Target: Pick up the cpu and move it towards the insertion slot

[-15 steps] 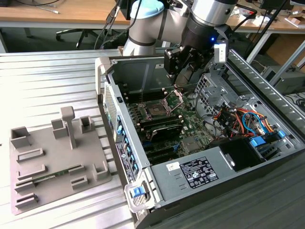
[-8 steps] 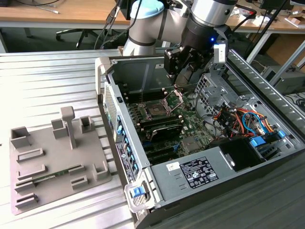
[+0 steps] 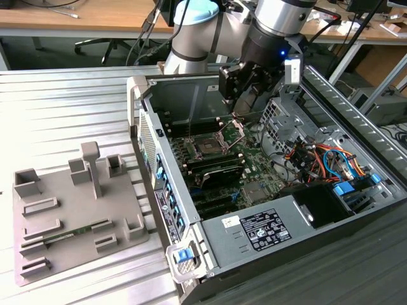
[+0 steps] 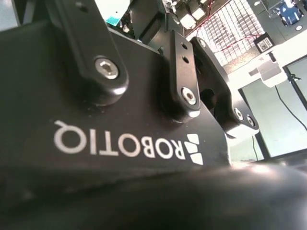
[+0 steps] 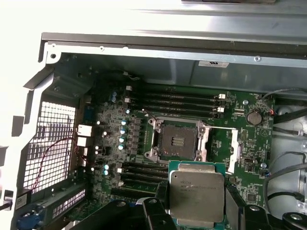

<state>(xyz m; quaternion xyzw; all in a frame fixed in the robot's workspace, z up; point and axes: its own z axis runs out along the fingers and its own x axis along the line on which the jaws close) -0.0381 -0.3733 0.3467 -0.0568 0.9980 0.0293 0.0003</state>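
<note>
A: Status of gripper (image 5: 196, 213)?

B: Closed on the cpu (image 5: 196, 194), held flat above the board, just beside the open slot (image 5: 176, 141).

A: Advice?

B: Keep the chip level; square its edges to the frame.

The open computer case (image 3: 267, 210) lies on its side directly below the jaws, on a ribbed metal table (image 3: 63, 101). Coloured cables (image 3: 324, 159) and a blue drive bay clip (image 3: 346, 189) sit inside it, off toward the exterior view's right. A grey parts fixture (image 3: 70, 210) rests well apart from the jaws, toward that view's left, beside the case.
</note>
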